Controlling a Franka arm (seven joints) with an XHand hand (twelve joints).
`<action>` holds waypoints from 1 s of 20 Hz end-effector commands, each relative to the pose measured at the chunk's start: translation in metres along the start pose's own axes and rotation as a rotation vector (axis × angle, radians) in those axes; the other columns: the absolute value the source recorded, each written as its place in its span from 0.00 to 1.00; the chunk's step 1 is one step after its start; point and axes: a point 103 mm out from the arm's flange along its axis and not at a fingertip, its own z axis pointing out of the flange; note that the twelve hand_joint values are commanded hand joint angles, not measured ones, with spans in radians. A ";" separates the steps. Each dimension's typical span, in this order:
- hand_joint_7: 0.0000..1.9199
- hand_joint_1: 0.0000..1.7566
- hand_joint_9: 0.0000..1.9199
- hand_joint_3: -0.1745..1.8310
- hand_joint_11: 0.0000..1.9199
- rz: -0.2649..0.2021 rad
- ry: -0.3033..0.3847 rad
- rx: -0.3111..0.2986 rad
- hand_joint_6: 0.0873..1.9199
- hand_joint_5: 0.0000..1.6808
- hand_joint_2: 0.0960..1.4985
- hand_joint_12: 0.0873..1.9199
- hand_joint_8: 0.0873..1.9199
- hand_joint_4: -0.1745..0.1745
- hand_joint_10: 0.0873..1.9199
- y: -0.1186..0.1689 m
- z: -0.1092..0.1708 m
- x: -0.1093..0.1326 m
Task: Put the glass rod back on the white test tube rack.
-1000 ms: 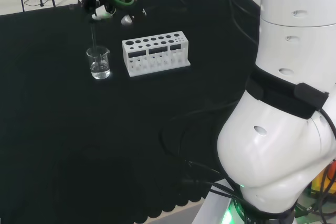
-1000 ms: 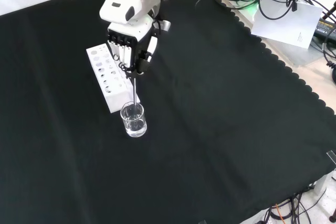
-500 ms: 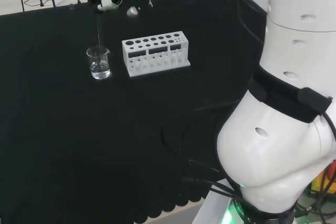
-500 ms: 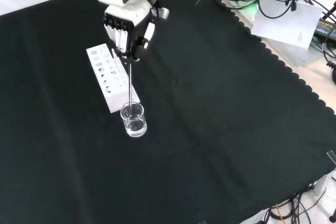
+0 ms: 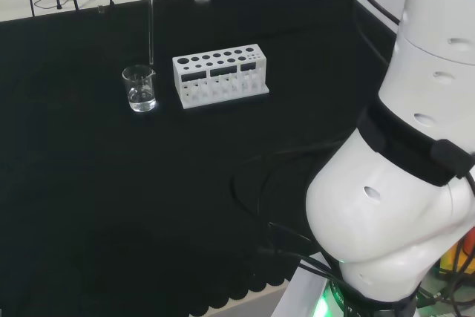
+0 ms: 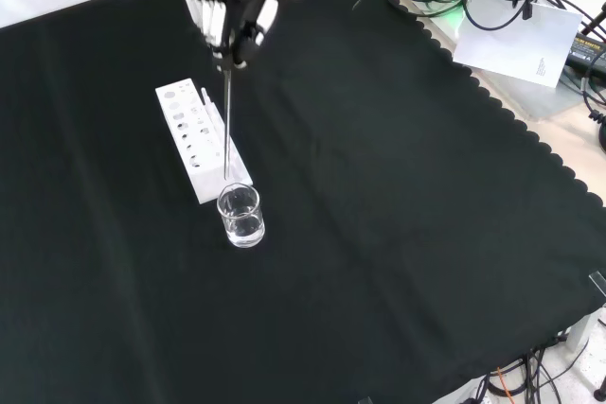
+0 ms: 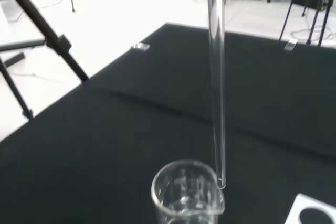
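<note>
My hand (image 6: 230, 8) hangs high over the cloth, its fingers curled round the top of a thin clear glass rod (image 6: 226, 125). The rod (image 5: 151, 31) hangs straight down, and in the wrist view its lower tip (image 7: 220, 182) is level with the rim of a small glass beaker (image 7: 186, 192), just clear of it. The beaker (image 6: 240, 216) holds some clear liquid. The white test tube rack (image 6: 196, 135), with two rows of round holes, stands right beside the beaker (image 5: 139, 88); in the head view the rack (image 5: 220, 74) lies to the beaker's right.
The arm's big white links (image 5: 401, 183) stand at the right of the head view. Cables, a white sheet of paper (image 6: 525, 44) and gear lie past the cloth's scalloped edge at the top right of the front view. Black stand legs (image 7: 47, 51) stand beyond the cloth.
The hand has risen with the rod. The rod's tip has come up out of the beaker to about rim height. Beaker and rack have not moved.
</note>
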 end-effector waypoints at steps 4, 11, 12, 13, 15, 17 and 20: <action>0.65 0.74 0.90 0.09 0.90 0.080 -0.007 -0.045 0.18 0.69 0.66 0.12 0.42 0.00 0.22 -0.019 -0.028 -0.037; 0.65 0.74 0.90 0.09 0.90 0.161 -0.019 -0.043 0.18 0.69 0.66 0.12 0.42 0.00 0.22 -0.039 -0.030 -0.075; 0.65 0.74 0.90 0.09 0.90 0.167 -0.022 -0.042 0.18 0.69 0.66 0.12 0.42 0.00 0.22 -0.041 -0.030 -0.079; 0.65 0.74 0.90 0.09 0.90 0.171 -0.022 -0.042 0.18 0.69 0.66 0.12 0.42 0.00 0.22 -0.043 -0.029 -0.082; 0.65 0.74 0.90 0.09 0.90 0.177 -0.024 -0.040 0.18 0.69 0.66 0.12 0.42 0.00 0.22 -0.046 -0.027 -0.087; 0.65 0.74 0.90 0.09 0.90 0.180 -0.024 -0.034 0.18 0.69 0.66 0.12 0.42 0.00 0.22 -0.048 -0.024 -0.089; 0.65 0.74 0.90 0.09 0.90 0.177 -0.020 -0.027 0.18 0.69 0.66 0.12 0.42 0.00 0.22 -0.048 -0.020 -0.090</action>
